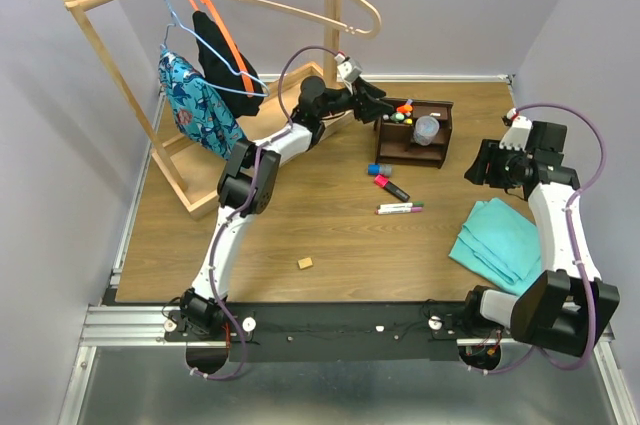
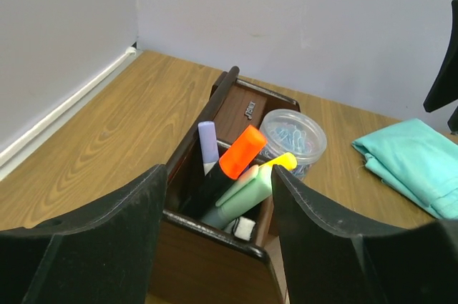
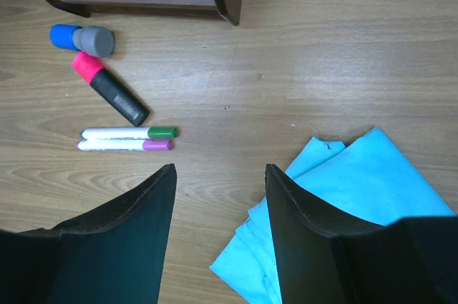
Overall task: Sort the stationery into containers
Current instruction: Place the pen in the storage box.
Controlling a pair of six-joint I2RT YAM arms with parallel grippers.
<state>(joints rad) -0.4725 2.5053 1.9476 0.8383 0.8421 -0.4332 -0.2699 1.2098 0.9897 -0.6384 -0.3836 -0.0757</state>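
Observation:
The dark brown organizer point(image 1: 440, 110) stands at the table's far middle. My left gripper point(image 1: 385, 107) hangs open and empty just over its left compartment, which holds an orange highlighter point(image 2: 242, 152), a green highlighter point(image 2: 243, 193) and other pens. A clear cup of clips point(image 2: 292, 136) sits in the organizer. On the table lie a blue-capped grey marker point(image 3: 82, 38), a pink-capped black marker point(image 3: 109, 90), green-capped and purple-capped pens point(image 3: 127, 138), and a tan eraser cube point(image 1: 305, 263). My right gripper point(image 1: 484, 167) is open and empty, held above the table right of the organizer.
A folded teal cloth point(image 1: 500, 241) lies at the right. A pale wooden clothes rack point(image 1: 110, 70) with hangers and garments stands at the far left, its base tray point(image 1: 200, 195) on the table.

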